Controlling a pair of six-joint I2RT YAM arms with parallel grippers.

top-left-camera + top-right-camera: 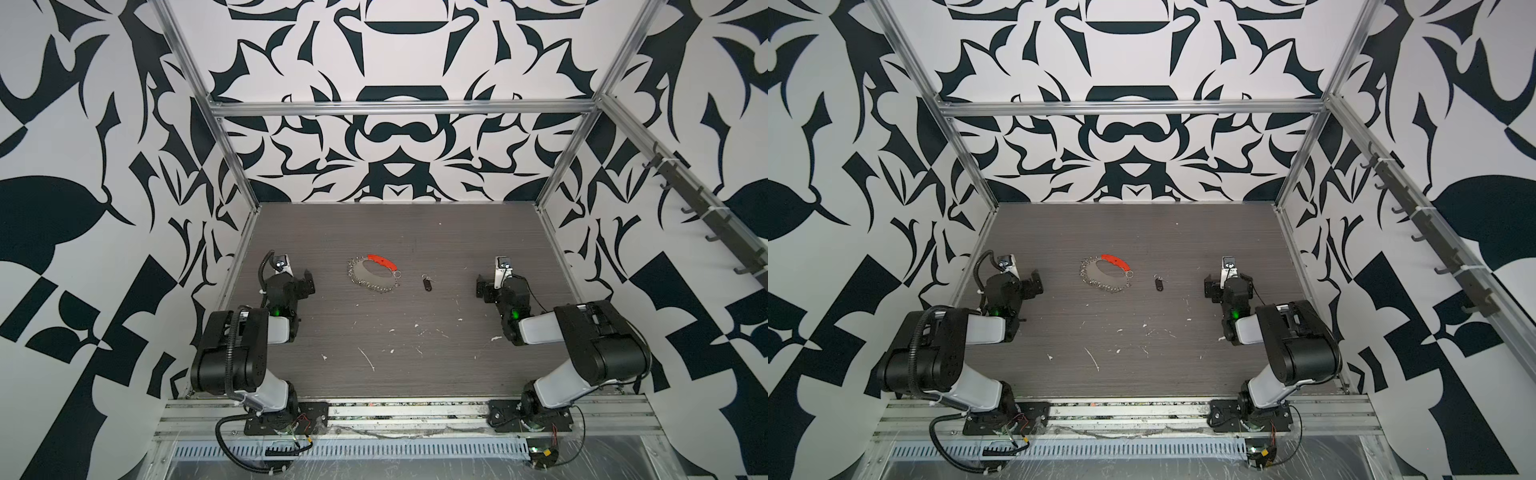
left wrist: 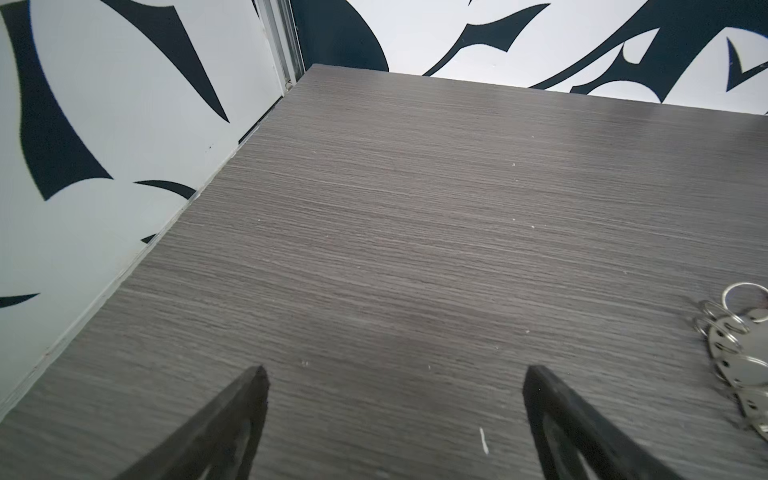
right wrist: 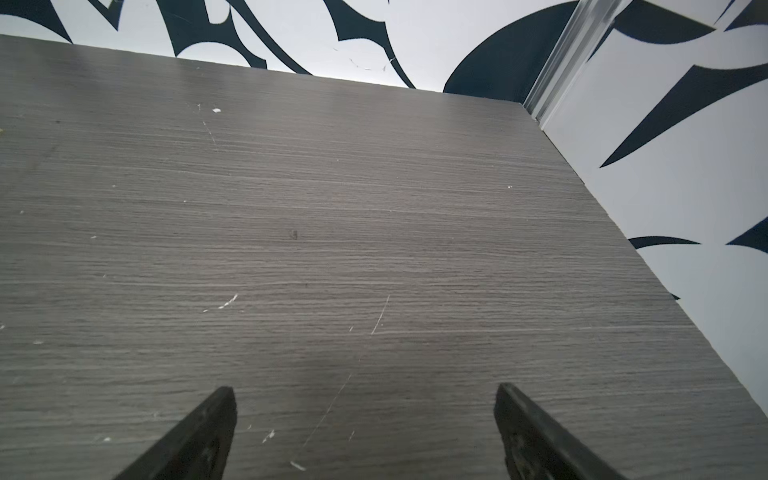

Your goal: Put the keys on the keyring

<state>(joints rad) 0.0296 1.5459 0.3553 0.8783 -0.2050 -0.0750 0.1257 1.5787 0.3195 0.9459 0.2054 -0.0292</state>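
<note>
**Both grippers wide and empty, key fob lying apart from the keyring**

My left gripper [image 1: 297, 275] hovers low over the left side of the grey wood-grain table [image 1: 415, 232]. Its jaws are spread wide with nothing between them. In my left wrist view the gripper [image 2: 392, 374] frames only bare tabletop, and the edge of the keyring [image 2: 735, 353] shows off to one side, clear of my fingers.

My right gripper [image 1: 496, 279] sits at about the same depth over the right side of the table. It too is spread wide and holds nothing. My right wrist view shows the gripper [image 3: 365, 392] over scuffed table surface alone.

The keyring [image 1: 372, 275] lies flat near the middle of the table, a little left of centre and between my two grippers. It is an oval loop with a flat grey plate edged in small silvery rings. Its curved red plastic section [image 1: 382, 262] forms the far right part of the loop, and a small silver split ring [image 1: 397, 274] sits at that section's right end.

The black key fob [image 1: 427, 284] lies just right of the keyring, near it but not touching. It is oblong, with its own tiny ring [image 1: 424, 276] at the far end. Both top views show it resting on the table, well apart from my right gripper.

White flecks [image 1: 368, 359] and scratches mark the near half of the table.
</note>
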